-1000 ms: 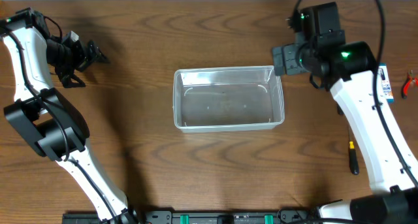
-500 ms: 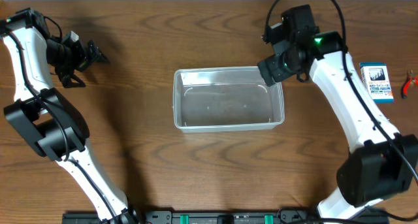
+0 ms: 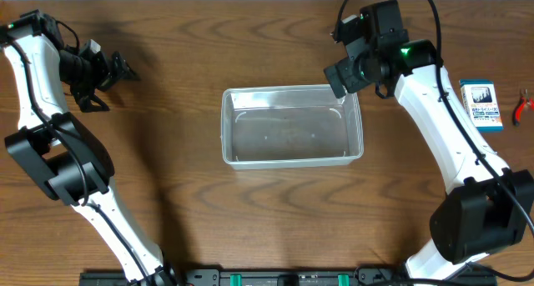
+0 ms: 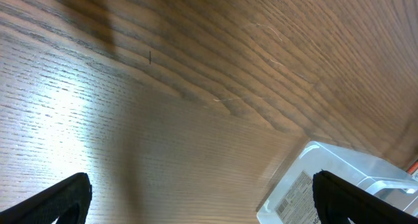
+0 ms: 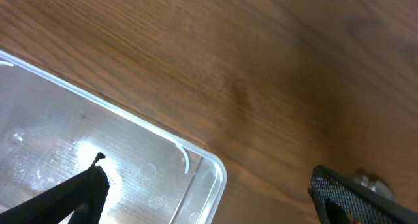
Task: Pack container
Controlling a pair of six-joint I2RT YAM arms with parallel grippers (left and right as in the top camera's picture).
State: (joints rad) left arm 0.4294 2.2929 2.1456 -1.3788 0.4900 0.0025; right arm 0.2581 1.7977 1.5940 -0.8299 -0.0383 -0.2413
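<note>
Now the right gripper [image 3: 340, 77], wide open and empty, hangs over the two-o'clock corner of the container [image 3: 226, 127]; the left gripper [image 4: 201, 181], open and empty, sits at ten o'clock.

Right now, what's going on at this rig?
Packing hasn't started: the clear container sits mid-table and looks empty. The right claw hovers open over the container's far right corner, holding nothing. The left claw is off at the far left, open and empty too. A blue box and red pliers lie out to the right, beyond the right arm, with neither claw on them.
</note>
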